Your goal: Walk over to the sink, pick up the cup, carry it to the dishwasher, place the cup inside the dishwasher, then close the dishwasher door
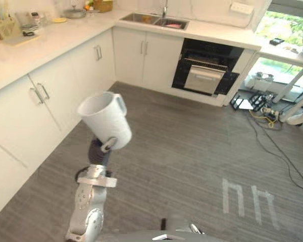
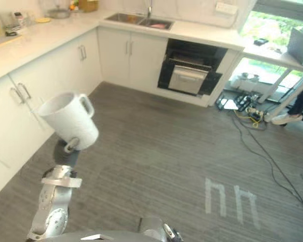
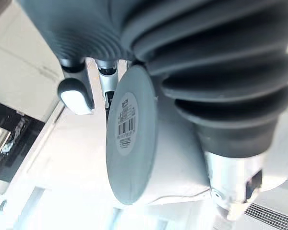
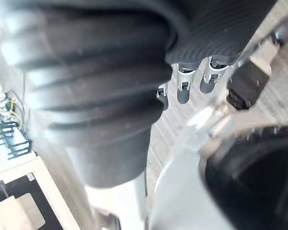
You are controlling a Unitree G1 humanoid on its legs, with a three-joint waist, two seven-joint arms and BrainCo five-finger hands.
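Clasped from below by the left hand (image 1: 99, 150), whose fingers are curled round its lower part, the white cup (image 1: 107, 118) is held tilted above the grey floor (image 1: 192, 151). A barcode sticker (image 3: 126, 117) is seen on its base; the print cannot be read. The right hand (image 4: 183, 90) is seen relaxed, with nothing held. Farther off, the dark dishwasher (image 1: 207, 70) is set under the tabletop (image 1: 55, 38), the sink (image 1: 154, 20) beyond.
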